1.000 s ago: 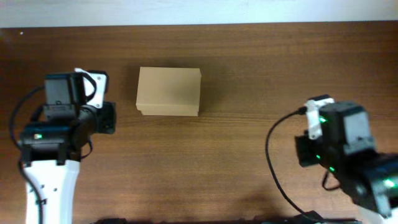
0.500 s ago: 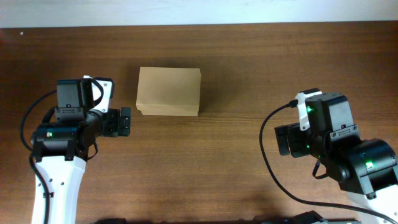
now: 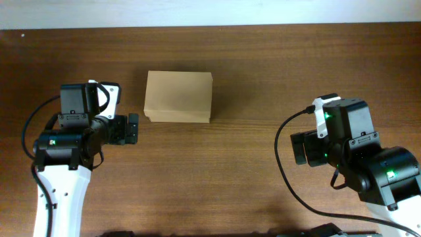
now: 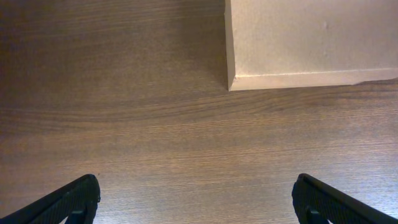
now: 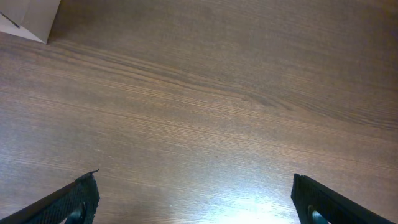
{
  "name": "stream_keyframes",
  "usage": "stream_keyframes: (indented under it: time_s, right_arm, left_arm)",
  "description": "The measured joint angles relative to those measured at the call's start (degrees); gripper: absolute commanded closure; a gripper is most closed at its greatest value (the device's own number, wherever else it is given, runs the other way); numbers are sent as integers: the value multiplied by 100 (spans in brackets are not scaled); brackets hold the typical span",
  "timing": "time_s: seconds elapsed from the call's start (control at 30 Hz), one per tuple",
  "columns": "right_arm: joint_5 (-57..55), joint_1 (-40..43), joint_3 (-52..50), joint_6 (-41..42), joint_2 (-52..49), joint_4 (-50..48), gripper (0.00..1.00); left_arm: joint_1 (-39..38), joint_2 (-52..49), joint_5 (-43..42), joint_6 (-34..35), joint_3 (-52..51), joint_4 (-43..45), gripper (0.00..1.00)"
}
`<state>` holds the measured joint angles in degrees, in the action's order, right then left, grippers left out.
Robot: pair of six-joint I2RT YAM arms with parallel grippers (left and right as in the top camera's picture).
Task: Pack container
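The container (image 3: 179, 97), a plain tan cardboard box with its lid down, rests on the brown wooden table (image 3: 250, 66) left of centre. In the left wrist view the container (image 4: 305, 40) fills the upper right. The right wrist view catches only one corner of the container (image 5: 25, 17) at top left. My left gripper (image 3: 133, 128) sits just left of and below the box, apart from it, open with bare wood between its fingers (image 4: 68, 202). My right gripper (image 3: 299, 147) is far to the right, open and empty, its fingers (image 5: 326, 202) spread wide over the table.
Black cables (image 3: 286, 178) loop beside the right arm, and another cable (image 3: 23, 131) curls by the left arm. The table's far edge (image 3: 210, 26) meets a pale wall. Bare wood lies between the two arms.
Both grippers have opened from shut. The left arm lowered its gripper a little; the right arm shifted left and forward. No movement in the last half second.
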<state>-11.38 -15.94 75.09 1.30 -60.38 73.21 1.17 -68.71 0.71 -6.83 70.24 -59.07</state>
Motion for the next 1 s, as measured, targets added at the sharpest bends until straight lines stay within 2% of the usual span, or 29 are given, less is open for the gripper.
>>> stream_keyframes:
  time_s: [0.37, 0.5, 0.8, 1.0]
  right_arm:
    - [-20, 0, 0, -7, 11, 87, 1]
    - [-20, 17, -13, -4, 304, 72, 1]
    - [179, 844, -133, 17, 2520, -750, 1]
    - [514, 1543, -925, 22, 3532, -1355, 1]
  left_arm:
    - [0, 0, 0, 0, 0, 0, 0]
    - [0, 0, 0, 0, 0, 0, 0]
    - [0, 0, 0, 0, 0, 0, 0]
    - [0, 0, 0, 0, 0, 4, 0]
